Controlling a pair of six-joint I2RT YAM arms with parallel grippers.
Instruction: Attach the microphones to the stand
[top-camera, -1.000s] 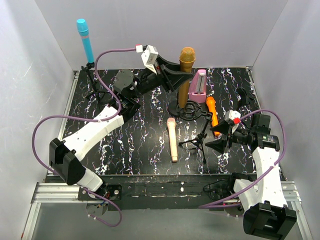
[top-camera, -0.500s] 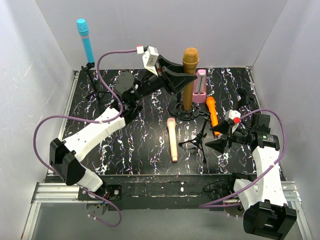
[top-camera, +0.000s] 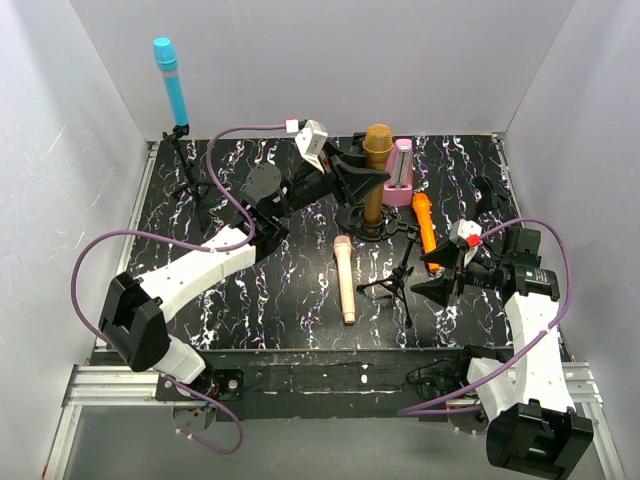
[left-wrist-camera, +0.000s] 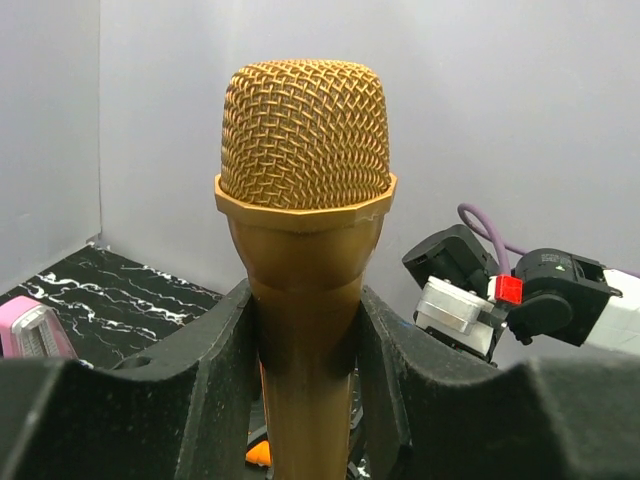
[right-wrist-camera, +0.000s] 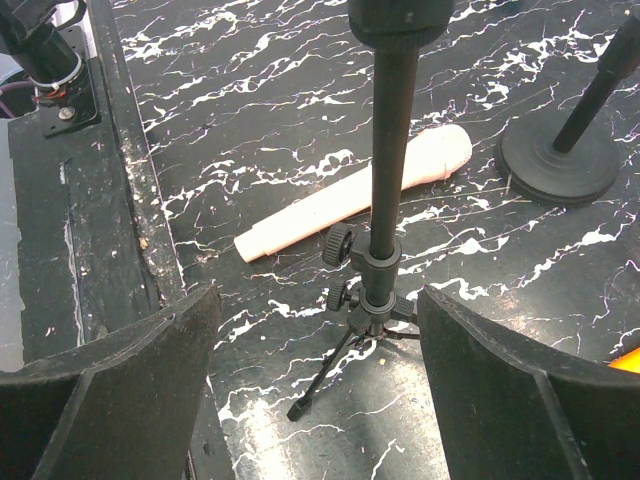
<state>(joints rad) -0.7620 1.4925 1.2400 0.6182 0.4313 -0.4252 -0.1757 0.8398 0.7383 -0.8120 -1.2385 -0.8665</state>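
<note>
My left gripper (top-camera: 370, 178) is shut on the gold microphone (top-camera: 376, 165) and holds it upright at the ring holder of a small black tripod stand. Its lower end reaches the ring holder, and I cannot tell if it is seated. In the left wrist view the fingers (left-wrist-camera: 190, 390) clamp the gold microphone (left-wrist-camera: 305, 190) below its mesh head. The sky blue microphone (top-camera: 171, 82) stands in a stand at the back left. The pale pink-cream microphone (top-camera: 345, 279) and the orange microphone (top-camera: 425, 226) lie on the table. My right gripper (top-camera: 441, 290) is open and empty, facing the same small black tripod stand (right-wrist-camera: 381, 250).
A mauve rectangular block (top-camera: 400, 172) stands behind the gold microphone. The pink-cream microphone (right-wrist-camera: 350, 205) lies just beyond the tripod in the right wrist view. The table's front rail (top-camera: 330, 365) runs along the near edge. White walls close in the table.
My left gripper has lowered the gold microphone toward the tripod stand's ring holder. The right arm and the other microphones have not moved.
</note>
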